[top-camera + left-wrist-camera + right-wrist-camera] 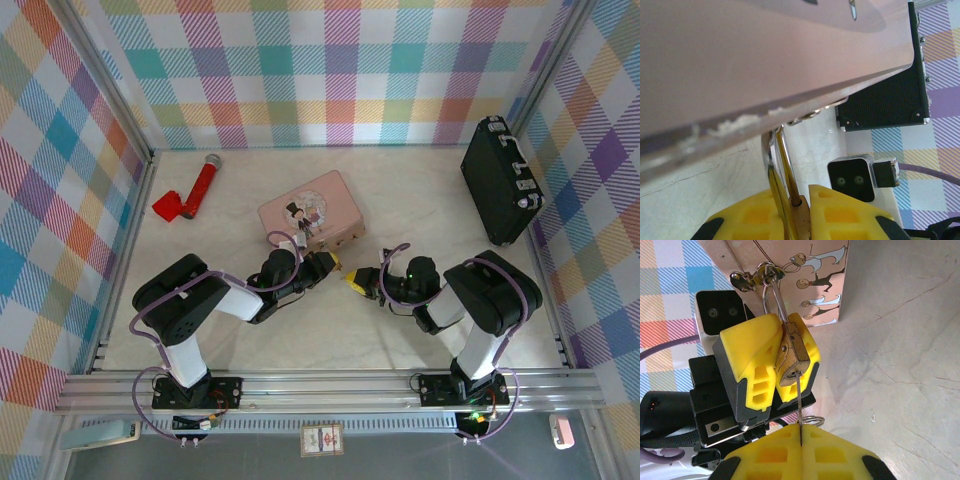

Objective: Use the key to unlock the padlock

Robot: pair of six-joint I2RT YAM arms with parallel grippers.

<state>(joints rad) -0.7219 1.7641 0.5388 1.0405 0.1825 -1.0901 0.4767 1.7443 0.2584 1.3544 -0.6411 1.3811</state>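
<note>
The small brass padlock (pixel 791 356) hangs by its silver shackle (pixel 773 295) from the hasp of the pink tin (pixel 311 209). My left gripper (pixel 781 362) is shut on the padlock's body, seen between its yellow fingers (pixel 852 212) in the left wrist view as a brass edge (pixel 801 217). The thin grey key (pixel 799 400) is pinched in my right gripper (pixel 801 432), shut on its head by the key ring (pixel 810 420). The key's tip sits in the keyhole on the padlock's underside. In the top view both grippers (pixel 350 275) meet just in front of the tin.
A red-handled tool (pixel 192 193) lies at the back left. A black case (pixel 501 180) leans against the right wall. Checked walls close in the marble table (pixel 420 200) on three sides. Open room lies between tin and case.
</note>
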